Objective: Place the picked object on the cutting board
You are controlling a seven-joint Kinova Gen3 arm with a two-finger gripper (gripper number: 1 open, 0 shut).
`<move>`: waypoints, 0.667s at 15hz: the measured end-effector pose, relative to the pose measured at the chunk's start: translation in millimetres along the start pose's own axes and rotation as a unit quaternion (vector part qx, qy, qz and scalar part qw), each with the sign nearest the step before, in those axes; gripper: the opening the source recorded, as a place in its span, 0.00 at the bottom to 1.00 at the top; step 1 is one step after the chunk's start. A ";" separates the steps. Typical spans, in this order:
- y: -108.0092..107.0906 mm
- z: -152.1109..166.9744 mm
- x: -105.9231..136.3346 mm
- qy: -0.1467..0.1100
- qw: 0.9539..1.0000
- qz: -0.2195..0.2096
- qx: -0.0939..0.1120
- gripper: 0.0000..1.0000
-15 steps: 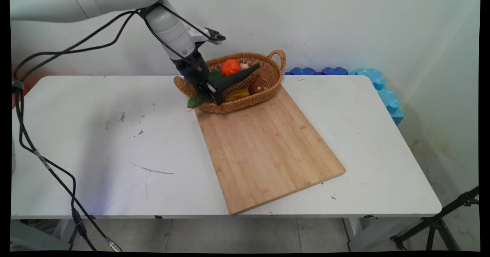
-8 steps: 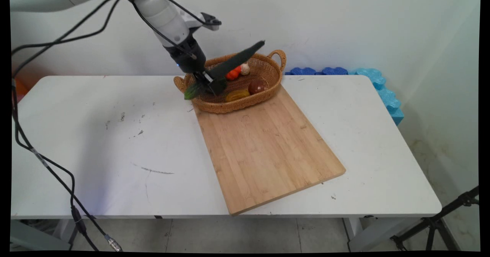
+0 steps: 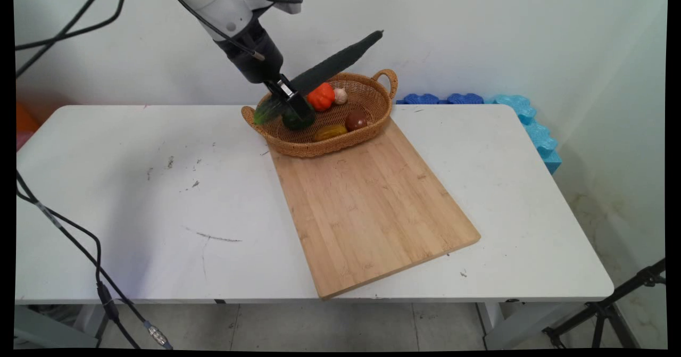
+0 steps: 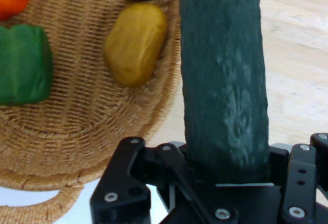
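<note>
A long dark green cucumber (image 3: 332, 63) is held clamped in the black hand (image 3: 290, 103), gripped near its paler green end, which juts out to the left of the fingers. The cucumber is lifted clear above the woven wicker basket (image 3: 380, 113) and tilted, its dark tip raised toward the upper right against the wall. In the hand view the cucumber (image 4: 224, 75) is seen running straight up from between the fingers, filling the middle of the picture.

Inside the basket an orange pepper-like vegetable (image 3: 321, 96), a small pale garlic-like bulb (image 3: 340, 96), a reddish-brown round piece (image 3: 356, 119), a yellow potato-like piece (image 3: 330, 132) and a green pepper-like piece (image 3: 294, 120) are seen. The green piece lies just beneath the hand.

The basket stands at the far end of a bamboo cutting board (image 3: 372, 208), which lies slantwise on the white table (image 3: 133, 197). Blue foam pieces (image 3: 511, 112) are set against the wall behind the table's right end. No readable writing or label is seen on any of these things.
</note>
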 end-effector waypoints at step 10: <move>52.8 23.8 -31.8 0.004 0.998 0.068 0.002 0.00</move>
